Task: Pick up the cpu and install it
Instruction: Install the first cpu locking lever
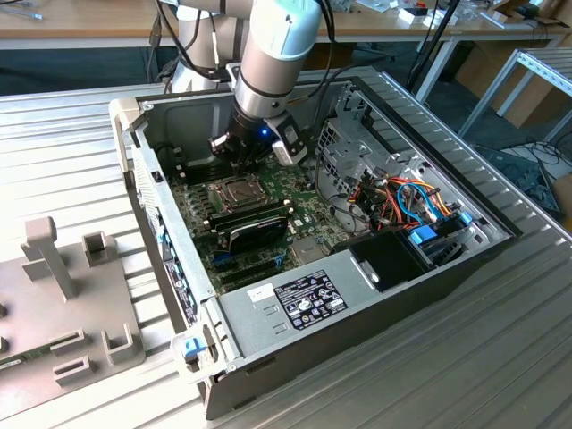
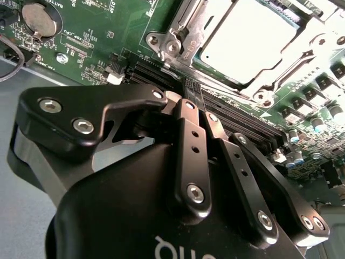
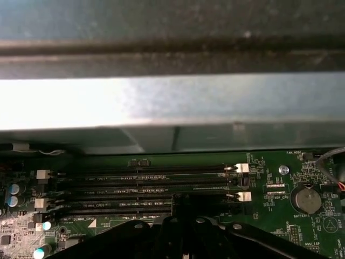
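Your gripper [image 2: 197, 102] hangs inside the open computer case [image 1: 384, 340], its fingers drawn close together with nothing visible between them. You find the cpu [image 2: 253, 40] lying flat in its socket on the green motherboard [image 2: 108, 43], silver top up, ringed by the hinged metal frame [image 2: 175, 35]. In the second wrist view the fingertips point at the black memory slots [image 2: 242, 118], which run just beside the socket, so the cpu sits near the fingertips but apart from them, untouched. In the exterior view the gripper stands over those slots, and the socket lies between it and the black module [image 1: 255, 228]. In the first wrist view the slots lie between the fingers and the case's grey wall [image 3: 161, 108]
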Robot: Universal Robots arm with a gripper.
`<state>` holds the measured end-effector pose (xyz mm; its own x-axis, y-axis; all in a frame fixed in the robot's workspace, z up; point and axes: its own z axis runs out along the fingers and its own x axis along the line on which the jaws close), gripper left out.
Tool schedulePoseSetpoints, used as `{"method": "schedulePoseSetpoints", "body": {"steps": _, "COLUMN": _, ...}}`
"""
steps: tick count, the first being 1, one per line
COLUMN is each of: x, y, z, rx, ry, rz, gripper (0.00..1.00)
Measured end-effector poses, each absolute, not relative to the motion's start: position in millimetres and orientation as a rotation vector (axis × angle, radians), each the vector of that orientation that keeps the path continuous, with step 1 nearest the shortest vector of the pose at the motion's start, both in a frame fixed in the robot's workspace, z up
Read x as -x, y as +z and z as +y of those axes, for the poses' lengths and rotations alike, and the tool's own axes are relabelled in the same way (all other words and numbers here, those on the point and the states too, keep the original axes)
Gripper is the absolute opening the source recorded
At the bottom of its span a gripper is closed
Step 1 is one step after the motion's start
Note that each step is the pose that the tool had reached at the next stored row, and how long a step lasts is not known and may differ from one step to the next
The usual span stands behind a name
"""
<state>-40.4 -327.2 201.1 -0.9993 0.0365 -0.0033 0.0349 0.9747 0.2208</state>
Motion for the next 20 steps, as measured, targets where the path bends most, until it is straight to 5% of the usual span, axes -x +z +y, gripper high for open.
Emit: {"method": "schedulePoseSetpoints", "body": {"steps": 20, "x": 37.2, "y": 200.7, "z": -328.8, "rx": -0.056, "ry": 0.354, "rz": 3.114, "gripper": 0.11}}
